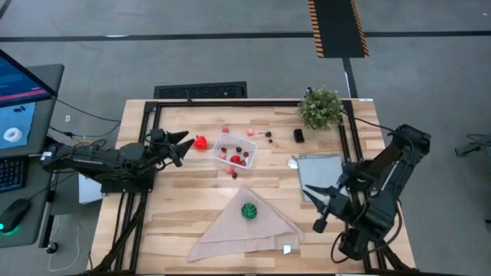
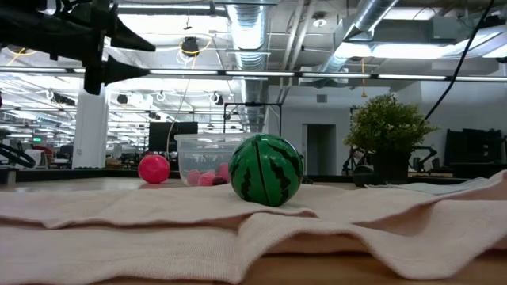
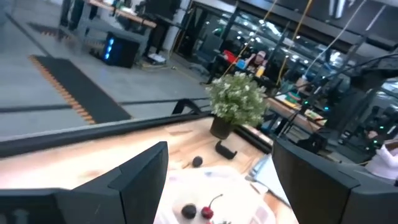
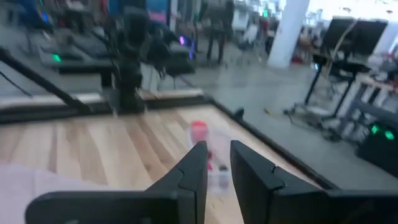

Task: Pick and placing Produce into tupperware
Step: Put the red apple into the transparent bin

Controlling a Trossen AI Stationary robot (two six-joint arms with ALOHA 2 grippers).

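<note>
Tupperware (image 1: pixel 235 149) is sitting near the middle of the table (image 1: pixel 184 199), a clear tub with several small red and pink produce bits (image 1: pixel 237 159) lying inside it; the low view is showing pink pieces (image 2: pixel 203 178) through its wall. Left gripper (image 1: pixel 181 146) is hovering just off the tub's left side, fingers spread wide and holding nothing, with the red pepper-like piece (image 1: pixel 200 142) lying on the wood between the gripper and the tub. From the left wrist view the two dark fingers (image 3: pixel 137 180) are standing well apart, and a dark berry (image 3: pixel 188 211) and a red cherry-like bit (image 3: pixel 208 213) are showing below between them. Green striped ball (image 1: pixel 248 211) is resting on the beige folded cloth (image 1: pixel 245 230) toward the front of the table, well apart from the tub; in the low view it (image 2: pixel 266 170) is sitting on the cloth with a pink ball (image 2: pixel 154 169) farther back beside the tub. A few loose bits are lying on the wood: a red one (image 1: pixel 234 175) just in front of the tub, small pink ones (image 1: pixel 225 129) behind it, dark ones (image 1: pixel 269 138) toward the potted plant (image 1: pixel 321 107). Right gripper (image 1: pixel 315 207) is moving at the table's right side over the grey panel (image 1: pixel 318 172), fingers nearly together with only a narrow gap, gripping nothing.
</note>
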